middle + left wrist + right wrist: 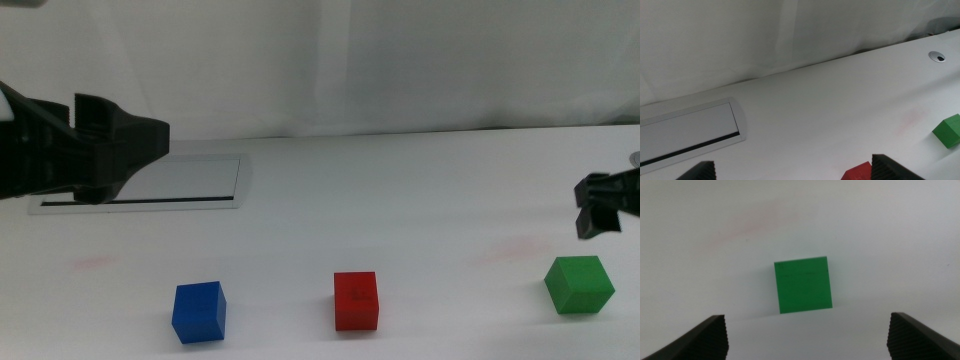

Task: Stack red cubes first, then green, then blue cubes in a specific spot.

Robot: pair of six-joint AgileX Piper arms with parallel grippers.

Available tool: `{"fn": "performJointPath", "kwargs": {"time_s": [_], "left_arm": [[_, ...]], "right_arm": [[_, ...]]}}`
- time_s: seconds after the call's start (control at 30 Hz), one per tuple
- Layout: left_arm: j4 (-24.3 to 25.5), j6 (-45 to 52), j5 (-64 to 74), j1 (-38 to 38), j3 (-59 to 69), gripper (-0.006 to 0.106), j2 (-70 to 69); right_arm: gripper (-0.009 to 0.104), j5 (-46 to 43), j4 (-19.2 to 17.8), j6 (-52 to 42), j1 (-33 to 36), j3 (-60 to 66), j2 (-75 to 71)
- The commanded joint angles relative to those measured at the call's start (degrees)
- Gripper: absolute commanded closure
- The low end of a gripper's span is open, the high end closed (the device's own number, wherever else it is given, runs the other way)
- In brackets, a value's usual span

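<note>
Three cubes are lying in a near row on the white surface [400,190]: blue cube [199,312] left, red cube [356,300] centre, green cube [579,284] right, all well apart. The right end effector [598,208] is hovering just beyond the green cube, jaws spread wide and released. The left end effector [120,140] is waiting at far left over the grey-rimmed panel [190,180], likewise released.
</note>
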Motion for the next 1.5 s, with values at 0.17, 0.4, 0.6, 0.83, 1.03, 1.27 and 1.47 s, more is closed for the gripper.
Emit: {"fn": "performJointPath", "kwargs": {"time_s": [0.17, 0.4, 0.6, 0.83, 1.03, 1.27, 1.47], "left_arm": [[-0.66, -0.34, -0.01, -0.55, 0.18, 0.023, -0.16], [-0.66, -0.34, -0.01, -0.55, 0.18, 0.023, -0.16], [-0.81, -0.34, -0.01, -0.55, 0.18, 0.025, -0.16], [-0.81, -0.34, 0.41, -0.55, 0.18, 0.025, -0.16], [-0.81, -0.34, 0.62, -0.55, 0.18, 0.025, -0.16], [-0.81, -0.34, 0.87, -0.55, 0.18, 0.025, -0.16], [-0.81, -0.34, 0.87, -0.55, 0.18, 0.025, -0.16]], "right_arm": [[0.009, -3.58, -0.31, -0.80, 0.20, 4.07, 4.75], [0.009, -11.94, -0.31, -0.80, 0.20, 10.06, 6.12], [0.009, -15.63, -0.95, -0.80, 0.20, 10.85, 9.90], [0.009, -19.70, -1.76, -0.80, 0.20, 10.85, 15.34], [0.010, -21.96, -3.17, -0.80, 0.20, 10.85, 19.09], [0.034, -23.58, -3.80, -0.80, 0.20, 10.85, 19.59], [0.097, -21.40, -4.08, -0.80, 0.30, 9.51, 18.74]]}}
